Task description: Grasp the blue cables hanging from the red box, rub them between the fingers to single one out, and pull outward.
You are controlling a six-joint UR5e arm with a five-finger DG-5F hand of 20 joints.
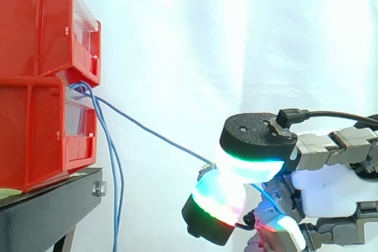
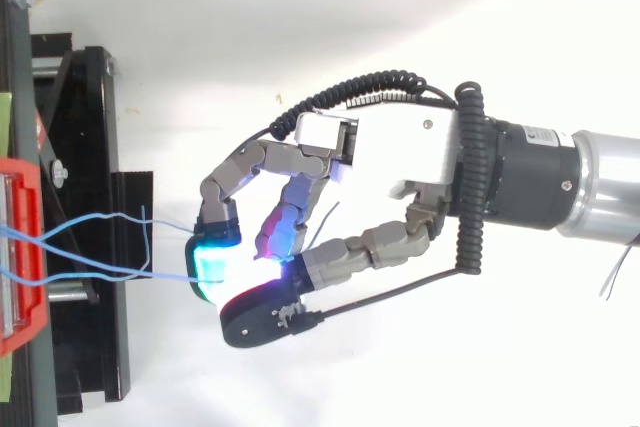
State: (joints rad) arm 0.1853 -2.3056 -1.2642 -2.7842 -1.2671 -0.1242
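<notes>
- Two red bins [image 1: 35, 128] stood stacked on a black stand [image 1: 53, 199], their fronts at the stand's edge nearest the hand.
- Thin blue cables [image 1: 116, 175] came out of the gap between the bins. Most drooped loose, straight down past that edge.
- One cable [image 1: 153, 132] ran apart from the rest, a straight, taut-looking line slanting down and away from the bins to the hand.
- The hand [image 2: 400, 152] sat well apart from the stand, low beside the lower bin, its fingers pointing back toward the bins.
- Its fingers were curled, and the glowing fingertips [image 1: 220, 196] were pressed together on the far end of that single cable — a pinch, with a short tail of cable showing behind the pads.
- What mattered for the next move was that the cable's long axis ran from the bin gap to the pinch, with the bins straight ahead of the fingertips.
- Singling out looked done. An outward pull would likely need to follow that line, directly away from the bins, with the pinch firm enough that the thin cable did not slip.
</notes>
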